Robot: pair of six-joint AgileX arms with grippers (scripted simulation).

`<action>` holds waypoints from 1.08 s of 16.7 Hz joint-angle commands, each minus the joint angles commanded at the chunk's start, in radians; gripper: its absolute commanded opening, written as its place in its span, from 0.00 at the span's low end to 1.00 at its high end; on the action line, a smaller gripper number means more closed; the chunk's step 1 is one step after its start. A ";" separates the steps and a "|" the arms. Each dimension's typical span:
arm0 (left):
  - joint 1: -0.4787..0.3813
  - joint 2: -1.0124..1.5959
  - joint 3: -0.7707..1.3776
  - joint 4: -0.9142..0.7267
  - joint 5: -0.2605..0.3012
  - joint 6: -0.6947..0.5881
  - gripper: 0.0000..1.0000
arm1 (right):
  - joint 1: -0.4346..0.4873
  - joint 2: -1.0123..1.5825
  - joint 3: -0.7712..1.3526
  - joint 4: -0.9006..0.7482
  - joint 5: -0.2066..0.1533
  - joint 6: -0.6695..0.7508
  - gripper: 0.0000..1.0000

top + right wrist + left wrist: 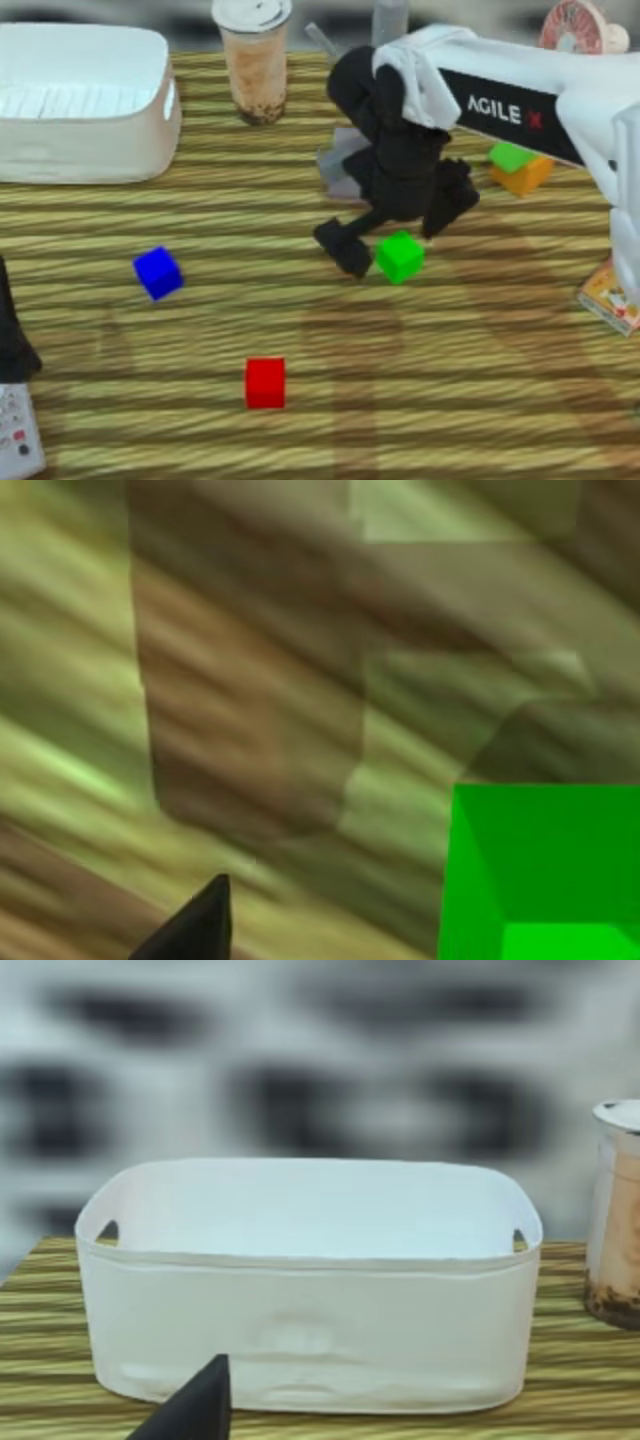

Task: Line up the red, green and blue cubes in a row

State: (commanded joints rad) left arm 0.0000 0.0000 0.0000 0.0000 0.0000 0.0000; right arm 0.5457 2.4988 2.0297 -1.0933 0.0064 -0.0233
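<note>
Right wrist view crops green cube (540, 870) (mostly).

Rendered sim tabletop, not a real room. My bench is a striped wood-grain table (480, 400) with flat-shaded props: white bin (85, 105), lidded drink cup (252, 60), plain colored cubes. Backdrop beyond the table edge is a blurred grey smear, no walls or furniture. Reads as a manipulation test scene.
</note>
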 joint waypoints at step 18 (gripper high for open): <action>0.000 0.000 0.000 0.000 0.000 0.000 1.00 | 0.000 0.030 -0.065 0.086 0.000 0.000 0.17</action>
State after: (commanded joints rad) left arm 0.0000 0.0000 0.0000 0.0000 0.0000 0.0000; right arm 0.5456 2.5283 1.9650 -1.0074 0.0068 -0.0234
